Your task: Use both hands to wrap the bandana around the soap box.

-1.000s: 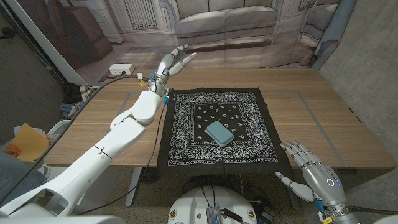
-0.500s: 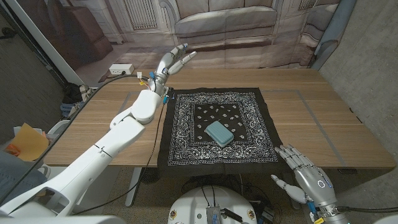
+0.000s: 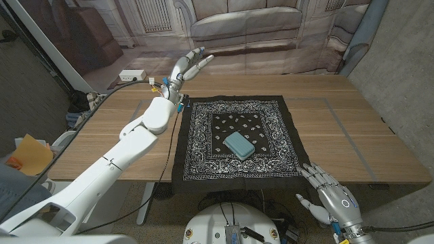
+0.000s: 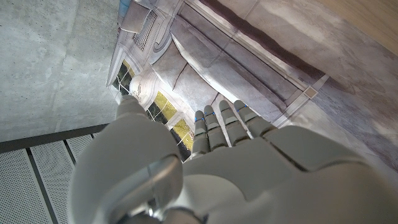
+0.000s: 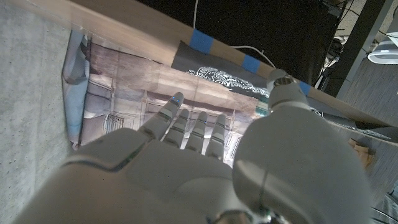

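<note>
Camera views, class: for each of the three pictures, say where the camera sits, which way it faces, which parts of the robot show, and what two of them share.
Head view: on the robot's head, looking down at the table, bandana and soap box; both arms, left hand, right hand.
Left wrist view: on the left wrist, along the left hand's palm toward the sofa backdrop.
Right wrist view: on the right wrist, along the right hand's palm toward the table edge and bandana.
Shared: the bandana shows in head and right wrist views.
</note>
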Action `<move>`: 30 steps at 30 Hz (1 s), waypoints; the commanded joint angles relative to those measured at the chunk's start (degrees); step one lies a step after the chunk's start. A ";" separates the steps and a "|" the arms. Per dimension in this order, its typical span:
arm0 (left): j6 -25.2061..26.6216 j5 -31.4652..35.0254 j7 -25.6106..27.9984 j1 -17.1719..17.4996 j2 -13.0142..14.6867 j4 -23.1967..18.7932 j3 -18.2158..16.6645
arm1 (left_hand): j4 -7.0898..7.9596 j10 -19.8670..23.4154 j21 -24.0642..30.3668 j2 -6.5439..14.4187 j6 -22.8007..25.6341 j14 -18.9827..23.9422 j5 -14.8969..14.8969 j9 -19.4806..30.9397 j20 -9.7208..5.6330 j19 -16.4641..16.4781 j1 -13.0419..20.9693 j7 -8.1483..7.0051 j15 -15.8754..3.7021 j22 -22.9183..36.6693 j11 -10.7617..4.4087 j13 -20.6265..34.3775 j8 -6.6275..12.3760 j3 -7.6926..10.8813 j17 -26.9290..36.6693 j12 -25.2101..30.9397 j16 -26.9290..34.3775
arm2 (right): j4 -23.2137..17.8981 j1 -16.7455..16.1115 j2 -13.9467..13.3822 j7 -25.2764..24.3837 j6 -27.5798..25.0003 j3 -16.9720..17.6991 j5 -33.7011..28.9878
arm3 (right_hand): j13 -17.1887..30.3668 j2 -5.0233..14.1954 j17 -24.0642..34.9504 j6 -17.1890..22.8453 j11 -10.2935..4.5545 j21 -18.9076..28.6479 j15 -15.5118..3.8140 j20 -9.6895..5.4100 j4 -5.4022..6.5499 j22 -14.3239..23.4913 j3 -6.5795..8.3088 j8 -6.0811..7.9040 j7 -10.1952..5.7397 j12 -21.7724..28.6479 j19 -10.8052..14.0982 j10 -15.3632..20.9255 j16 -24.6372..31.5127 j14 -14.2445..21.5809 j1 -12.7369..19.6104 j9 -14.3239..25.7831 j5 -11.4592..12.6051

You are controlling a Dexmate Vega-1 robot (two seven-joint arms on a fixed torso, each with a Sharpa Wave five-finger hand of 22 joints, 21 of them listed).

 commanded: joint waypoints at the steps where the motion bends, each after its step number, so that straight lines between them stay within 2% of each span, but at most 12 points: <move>1: 0.20 -0.01 -0.37 -0.11 0.23 -0.15 0.04 | 0.67 0.33 0.12 0.04 0.91 0.52 0.16 0.18 -0.27 0.57 -0.12 -0.21 -0.30 0.22 -0.21 0.02 0.48 -0.08 0.17 0.38 0.25 | 3.93 3.32 1.21 -0.27 0.14 -3.36 1.88 | 0.10 -0.09 0.11 1.55 -0.47 0.40 -3.50 -5.44 0.10 0.22 0.37 0.80 -0.21 0.41 0.43 0.53 0.33 0.75 1.05 0.05 0.36; 6: 0.34 0.03 -0.31 0.11 0.34 -0.49 0.01 | 0.78 0.44 0.14 0.13 1.07 0.54 0.14 0.18 -0.28 0.62 -0.29 -0.20 -0.38 0.23 -0.36 0.02 0.52 -0.12 0.18 0.42 0.25 | 6.30 4.07 3.72 -0.27 1.75 -2.92 0.78 | 0.08 0.04 0.15 2.53 -0.61 0.53 -3.63 -5.51 0.31 0.24 0.43 1.08 -0.55 0.50 0.72 0.79 0.45 1.15 1.39 0.04 0.37; 13: -0.03 0.16 0.20 0.81 0.37 -0.84 -0.19 | 0.92 0.53 0.13 0.23 1.29 0.63 0.11 0.17 -0.33 0.63 -0.49 -0.31 -0.54 0.22 -0.44 0.02 0.56 -0.21 0.16 0.43 0.26 | 8.75 3.61 8.17 -0.27 4.42 0.80 -3.08 | 0.05 0.66 0.20 5.73 -1.12 0.90 -3.90 -5.70 0.69 0.32 0.73 1.96 -1.40 1.11 1.62 2.54 0.71 2.40 2.77 0.02 0.32; 16: -0.31 0.05 0.48 1.32 0.43 -1.01 -0.44 | 0.95 0.56 0.14 0.25 1.29 0.60 0.10 0.17 -0.36 0.65 -0.55 -0.35 -0.55 0.22 -0.38 0.01 0.54 -0.25 0.15 0.43 0.24 | 9.52 3.56 9.78 -0.27 5.44 2.28 -4.25 | 0.01 0.99 0.23 7.92 -1.69 1.24 -4.26 -5.81 1.14 0.38 0.61 2.45 -1.79 1.87 2.60 4.79 0.94 3.68 3.04 0.01 0.06; 17: -0.27 0.09 0.60 1.49 0.50 -1.13 -0.53 | 0.96 0.55 0.14 0.25 1.31 0.60 0.10 0.17 -0.39 0.66 -0.56 -0.35 -0.52 0.22 -0.36 0.01 0.54 -0.26 0.15 0.42 0.24 | 9.84 3.68 10.09 -0.27 5.86 2.53 -4.46 | -0.01 1.38 0.23 9.87 -2.32 1.43 -4.41 -5.78 1.48 0.42 0.48 2.91 -1.78 2.41 3.20 6.51 1.01 4.51 3.14 0.03 -0.21; 22: -0.12 0.05 1.12 2.41 0.87 -1.73 -1.08 | 1.00 0.58 0.12 0.26 1.36 0.72 0.10 0.16 -0.37 0.63 -0.65 -0.39 -0.61 0.21 -0.33 0.01 0.53 -0.33 0.14 0.41 0.26 | 11.02 3.75 13.13 -0.27 8.02 4.93 -5.94 | -0.10 2.51 0.27 14.30 -3.36 1.91 -4.93 -5.66 2.44 0.53 -0.21 3.82 -1.87 3.57 4.84 10.63 1.29 6.90 2.73 0.06 -1.18; 24: -0.17 -0.07 1.33 2.74 0.92 -1.86 -1.31 | 1.02 0.62 0.13 0.27 1.34 0.72 0.10 0.15 -0.33 0.66 -0.68 -0.39 -0.56 0.21 -0.60 0.01 0.51 -0.35 0.13 0.42 0.25 | 11.15 3.58 14.11 -0.27 8.83 6.04 -6.52 | -0.13 2.77 0.26 16.30 -4.57 2.10 -4.87 -5.49 2.72 0.57 -0.51 4.26 -1.91 3.82 5.52 11.82 1.35 7.95 2.47 0.08 -1.56; 29: -0.10 -0.33 1.45 3.13 1.04 -1.88 -1.55 | 1.05 0.62 0.11 0.30 1.36 0.72 0.09 0.15 -0.30 0.64 -0.72 -0.50 -0.61 0.21 -0.59 0.00 0.49 -0.39 0.13 0.41 0.24 | 10.71 3.26 14.68 -0.27 10.13 7.50 -6.81 | -0.21 4.06 0.24 24.68 -5.15 2.53 -5.62 -5.44 3.59 0.70 -1.70 6.13 -2.01 4.74 7.49 16.45 1.32 11.25 1.59 0.19 -3.38; 30: -0.23 -0.36 1.49 3.17 0.99 -1.78 -1.56 | 1.06 0.65 0.11 0.32 1.37 0.71 0.09 0.15 -0.32 0.63 -0.74 -0.50 -0.61 0.21 -1.01 0.00 0.49 -0.41 0.12 0.41 0.22 | 10.58 3.14 15.00 -0.27 10.50 7.92 -6.58 | -0.21 4.54 0.25 27.03 -5.27 2.61 -5.59 -5.49 3.74 0.72 -1.90 6.65 -2.05 4.97 7.93 17.64 1.39 12.39 1.49 0.21 -3.88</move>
